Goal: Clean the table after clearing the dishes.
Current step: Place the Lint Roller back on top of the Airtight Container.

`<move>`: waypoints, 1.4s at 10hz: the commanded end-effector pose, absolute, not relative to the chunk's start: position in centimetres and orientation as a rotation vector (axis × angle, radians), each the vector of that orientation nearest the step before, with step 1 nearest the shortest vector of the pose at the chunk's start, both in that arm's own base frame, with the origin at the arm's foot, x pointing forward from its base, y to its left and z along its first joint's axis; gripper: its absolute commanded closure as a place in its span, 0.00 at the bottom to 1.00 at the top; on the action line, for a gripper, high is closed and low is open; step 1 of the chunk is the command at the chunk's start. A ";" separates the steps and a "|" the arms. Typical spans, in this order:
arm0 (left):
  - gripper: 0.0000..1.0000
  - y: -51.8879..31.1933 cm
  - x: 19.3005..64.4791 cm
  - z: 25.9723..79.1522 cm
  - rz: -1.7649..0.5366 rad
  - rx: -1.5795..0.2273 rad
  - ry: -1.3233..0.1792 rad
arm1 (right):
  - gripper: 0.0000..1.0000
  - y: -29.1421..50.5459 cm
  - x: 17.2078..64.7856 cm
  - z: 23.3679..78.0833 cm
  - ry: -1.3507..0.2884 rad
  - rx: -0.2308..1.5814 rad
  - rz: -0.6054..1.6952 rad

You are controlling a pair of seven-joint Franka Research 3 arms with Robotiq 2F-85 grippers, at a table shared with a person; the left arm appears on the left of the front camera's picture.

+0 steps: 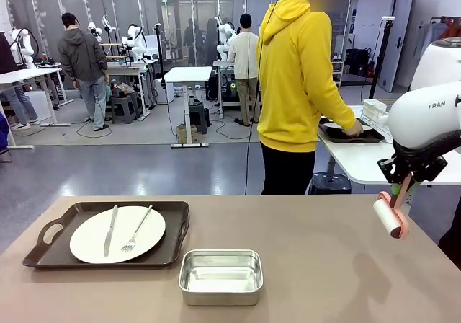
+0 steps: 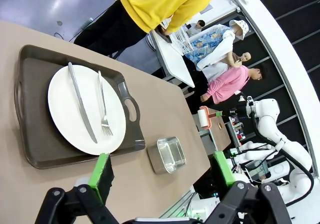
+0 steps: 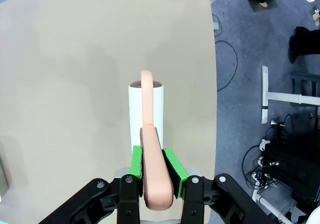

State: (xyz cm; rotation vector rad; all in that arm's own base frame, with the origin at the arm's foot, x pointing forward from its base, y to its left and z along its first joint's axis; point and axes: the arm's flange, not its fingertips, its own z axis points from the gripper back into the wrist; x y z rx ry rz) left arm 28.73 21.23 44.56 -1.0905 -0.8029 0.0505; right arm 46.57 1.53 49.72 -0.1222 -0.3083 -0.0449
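Left end effector (image 2: 161, 176): held spread wide, nothing gripped.
Right end effector (image 3: 152, 156): clamped on the pink handle of a lint roller (image 1: 389, 217), at the right edge of the front view.
Dishes: plate (image 1: 90, 240) with knife (image 1: 109, 231) and fork (image 1: 135, 233), set on a tray (image 1: 43, 254), lower left on the worktop (image 1: 324, 265).
Steel pan (image 1: 220, 276): placed lower centre.

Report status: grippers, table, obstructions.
Left gripper open, empty. Right gripper shut on lint roller handle, roller held above table, right side. One tray with plate, knife, fork uncleared; steel pan also on table.
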 end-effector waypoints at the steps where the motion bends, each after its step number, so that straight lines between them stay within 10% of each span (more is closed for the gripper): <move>1: 0.00 21.6 28.8 44.8 0.039 -1.104 -0.818 | 0.77 1.7 46.6 50.0 -0.323 -0.110 -0.050; 5: 0.00 21.6 28.8 44.8 0.039 -1.104 -0.818 | 0.77 1.5 46.6 49.7 -0.309 -0.122 -0.045; 6: 0.00 21.6 28.8 44.8 0.039 -1.104 -0.818 | 0.77 11.0 45.1 55.7 -0.444 -0.084 0.493; 14: 0.00 21.6 28.8 44.8 0.039 -1.104 -0.818 | 0.77 34.1 39.3 55.7 -0.255 0.035 1.446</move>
